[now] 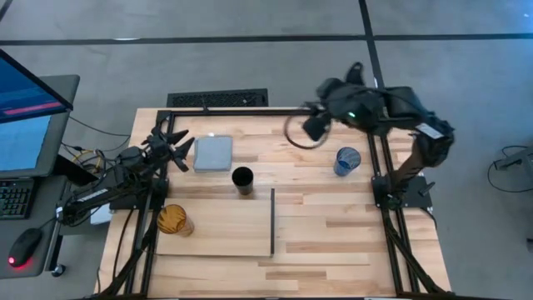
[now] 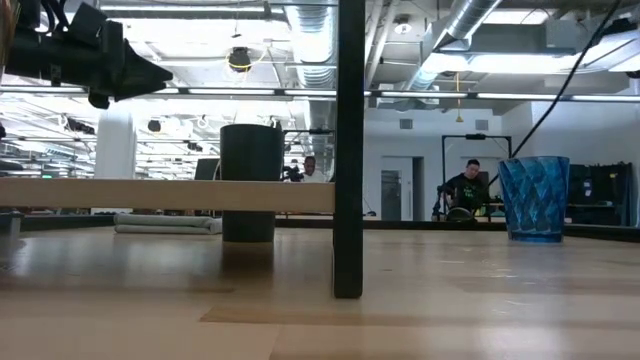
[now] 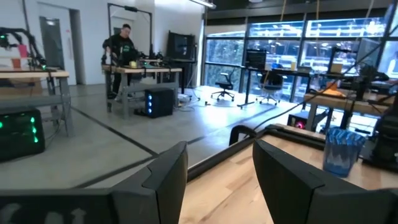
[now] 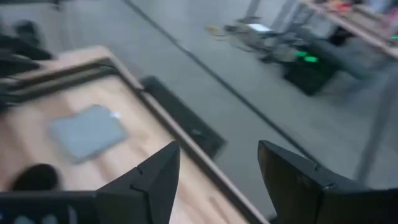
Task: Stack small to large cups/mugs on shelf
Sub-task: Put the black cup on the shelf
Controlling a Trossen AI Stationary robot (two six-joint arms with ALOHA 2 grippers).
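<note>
Blue cup [image 1: 347, 160] stood on the worktop [image 1: 333, 217] near the right edge, just right of the right claw [image 1: 315, 127], whose fingers were spread and empty. Black cup [image 1: 242, 179] stood mid-worktop; amber cup [image 1: 173, 220] sat on the shelf [image 1: 225, 229].

Grey concrete floor [image 1: 250, 58] around wooden table [image 1: 333, 225]. Monitor [image 1: 25, 117], keyboard [image 1: 15, 197], mouse [image 1: 23, 246] left of table. Beyond table: glass wall [image 3: 292, 50], office chairs [image 3: 224, 93], standing person [image 2: 465, 188], ceiling ducts [image 2: 310, 30].
</note>
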